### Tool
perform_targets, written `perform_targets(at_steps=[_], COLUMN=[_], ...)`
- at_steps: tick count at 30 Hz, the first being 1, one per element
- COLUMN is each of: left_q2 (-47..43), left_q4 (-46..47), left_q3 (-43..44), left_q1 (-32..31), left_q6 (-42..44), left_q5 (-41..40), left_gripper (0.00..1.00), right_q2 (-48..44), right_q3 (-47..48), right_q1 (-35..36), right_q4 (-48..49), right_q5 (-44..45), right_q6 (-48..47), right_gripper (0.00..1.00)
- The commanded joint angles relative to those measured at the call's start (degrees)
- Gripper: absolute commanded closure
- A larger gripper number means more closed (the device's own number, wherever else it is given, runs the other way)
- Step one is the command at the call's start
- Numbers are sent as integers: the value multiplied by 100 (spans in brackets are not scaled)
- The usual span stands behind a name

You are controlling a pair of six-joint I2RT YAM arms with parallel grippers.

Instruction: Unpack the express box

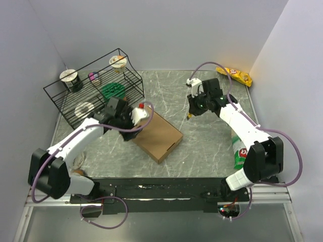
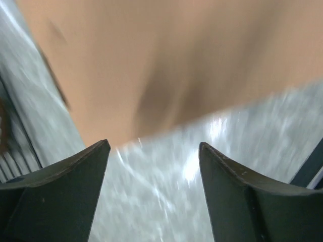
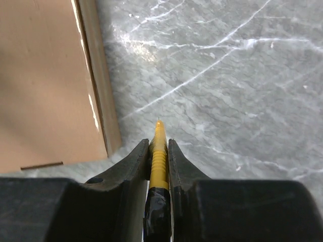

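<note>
Express box (image 1: 159,135) lay flat and closed on the table (image 1: 212,136), left of centre and turned at an angle, one corner toward the near edge. Left pincer (image 2: 154,146) hung at the box's far-left corner, fingers spread wide with nothing between them; its wrist view was blurred, showing brown card and grey table beyond the tips. Right pincer (image 3: 159,143) was clamped on a thin yellow tool (image 3: 158,132) with a fine point, probably a cutter, held over bare table just right of the box's edge and not touching it. Judged step: opening the seal. To do it well, the left pincer ought to press or pinch the far corner so the box cannot slide. The right should bring the point to the flap seam at a shallow angle and draw along it lightly, so as not to score whatever is inside. The seam itself could not be made out. The table was grey marbled stone-pattern, smooth and faintly glossy, so the box would likely skid if pushed sideways. Far left stood a black wire rack (image 1: 96,62) holding two cups (image 1: 71,79). A yellow snack bag (image 1: 238,75) lay at the far right, a green-and-white packet (image 1: 238,151) at the near right. Plain pale walls closed in three sides.
</note>
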Motion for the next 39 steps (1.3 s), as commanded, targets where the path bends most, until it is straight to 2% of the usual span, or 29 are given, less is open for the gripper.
perform_targets(at_steps=[1, 4, 5, 6, 11, 17, 27, 31, 35, 38, 39], left_q2=[-298, 34, 314, 465, 1597, 3108, 4262, 4623, 4825, 4931, 4957], left_q4=[-74, -257, -354, -537, -610, -565, -223, -179, -179, -161, -161], left_q3=[-549, -182, 255, 512, 2232, 3754, 4390, 4548, 4540, 4496, 4487], left_q1=[250, 584, 672, 847, 963, 972, 1147, 1156, 1156, 1156, 1148], left_q6=[273, -456, -841, -1036, -1792, -2346, -2962, -3060, -2981, -2928, -2910], left_q5=[-1084, -1016, -876, -735, -93, 277, 1278, 1429, 1586, 1832, 1894], left_gripper=[18, 15, 15, 4, 4, 1, 2, 3, 9, 19, 26], right_q2=[273, 327, 301, 266, 11, -226, -604, -718, -719, -675, -657], right_q3=[353, 546, 573, 582, 634, 670, 494, 354, 257, 213, 204], right_q1=[-22, -14, -22, -14, -66, -233, -400, -418, -418, -427, -427], right_q4=[438, 272, 228, 184, -220, -432, -607, -704, -766, -713, -696], right_q5=[-218, -323, -376, -385, -350, -429, -350, -376, -394, -394, -385], right_q6=[525, 648, 640, 622, 403, 446, 323, 236, 200, 235, 244], right_gripper=[100, 100, 100, 100, 100, 100, 100, 100, 100, 100, 100])
